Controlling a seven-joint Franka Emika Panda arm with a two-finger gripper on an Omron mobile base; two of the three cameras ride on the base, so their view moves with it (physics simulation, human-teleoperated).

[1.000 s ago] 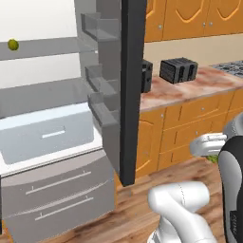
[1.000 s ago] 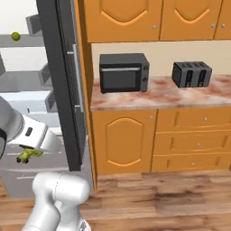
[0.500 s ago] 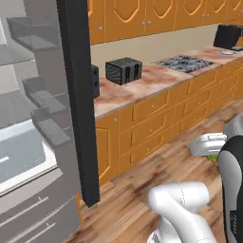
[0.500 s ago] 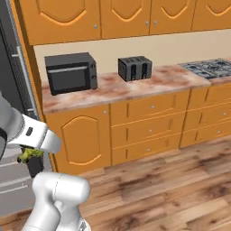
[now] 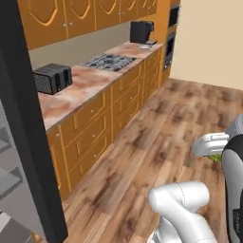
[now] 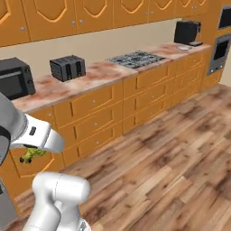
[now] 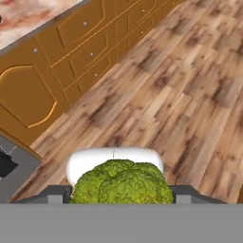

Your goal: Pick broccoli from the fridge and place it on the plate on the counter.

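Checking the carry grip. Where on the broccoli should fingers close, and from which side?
Probably across the bumpy head of the broccoli, a finger on each flank, approaching crown-first, as the gripper holds it: the head is broad and rounded.

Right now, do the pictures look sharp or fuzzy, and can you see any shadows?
Left base view: soft and a bit fuzzy, the toaster has smeared edges, flat even light. Right base view: just as soft, with a faint shadow under the counter lip. Hand view: the broccoli is sharpest, evenly lit with no glare, cut off at the bottom.
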